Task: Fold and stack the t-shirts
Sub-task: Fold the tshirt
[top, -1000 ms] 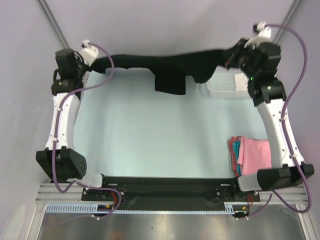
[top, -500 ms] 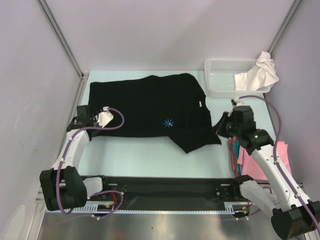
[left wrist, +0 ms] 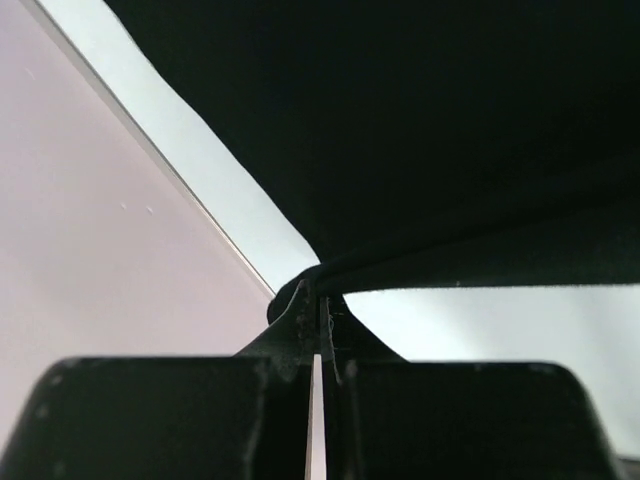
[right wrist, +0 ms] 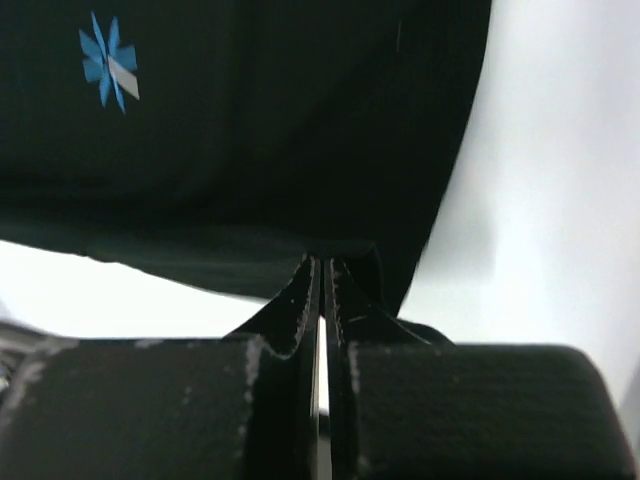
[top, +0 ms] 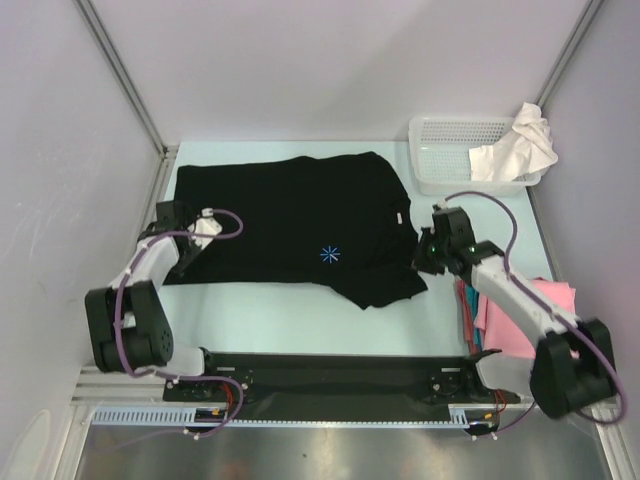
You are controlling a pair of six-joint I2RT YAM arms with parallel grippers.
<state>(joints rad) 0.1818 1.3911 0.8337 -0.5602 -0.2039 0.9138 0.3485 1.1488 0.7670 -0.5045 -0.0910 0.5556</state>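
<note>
The black t-shirt (top: 290, 225) with a small blue star print (top: 330, 254) lies spread on the pale table, its lower right part rumpled. My left gripper (top: 183, 252) is at the shirt's left edge, shut on a fold of the black cloth (left wrist: 440, 255); its jaws (left wrist: 320, 295) stand pressed together. My right gripper (top: 420, 256) is at the shirt's right edge, shut on the hem (right wrist: 325, 262). A white t-shirt (top: 515, 147) hangs over the basket's corner. Pink and red t-shirts (top: 500, 308) lie stacked at the right, partly under my right arm.
A white mesh basket (top: 450, 152) stands at the back right corner. Walls close the table on the left, back and right. A black strip (top: 320, 375) runs along the near edge between the arm bases.
The black t-shirt was stretched in the air at the back a second ago; both arms have since drawn toward the near side and laid it flat on the table.
</note>
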